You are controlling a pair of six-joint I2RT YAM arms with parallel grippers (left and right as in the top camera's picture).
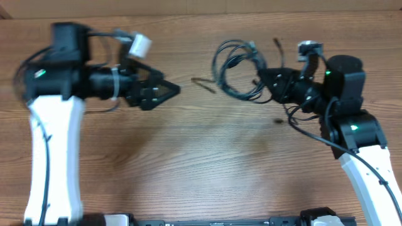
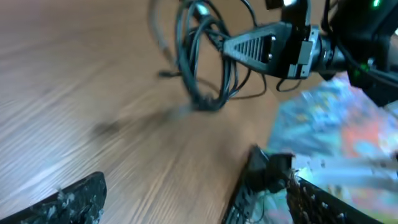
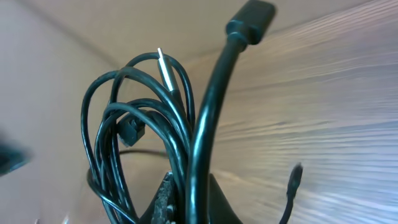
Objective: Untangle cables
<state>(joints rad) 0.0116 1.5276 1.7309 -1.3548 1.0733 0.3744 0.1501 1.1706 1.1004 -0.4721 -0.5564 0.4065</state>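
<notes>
The cables (image 1: 237,63) are a bundle of thin black loops hanging from my right gripper (image 1: 262,80), well above the wood table (image 1: 201,157). In the right wrist view the jaws (image 3: 199,199) are shut on the strands (image 3: 186,137). A silvery tip (image 3: 163,62) and a thick plug (image 3: 252,15) stick up, and a loose end (image 3: 293,180) dangles at the right. One short strand (image 1: 202,83) sticks out of the bundle between the arms. My left gripper (image 1: 173,90) is open and empty, left of that strand. In the left wrist view its fingers (image 2: 174,171) are spread and the bundle (image 2: 198,68) is ahead.
A small dark plug end dangles below my right gripper. Another plug end (image 1: 276,43) shows behind it. In the left wrist view the right gripper (image 2: 255,46) reaches in from the right, with a blurred colourful area (image 2: 336,124) beyond.
</notes>
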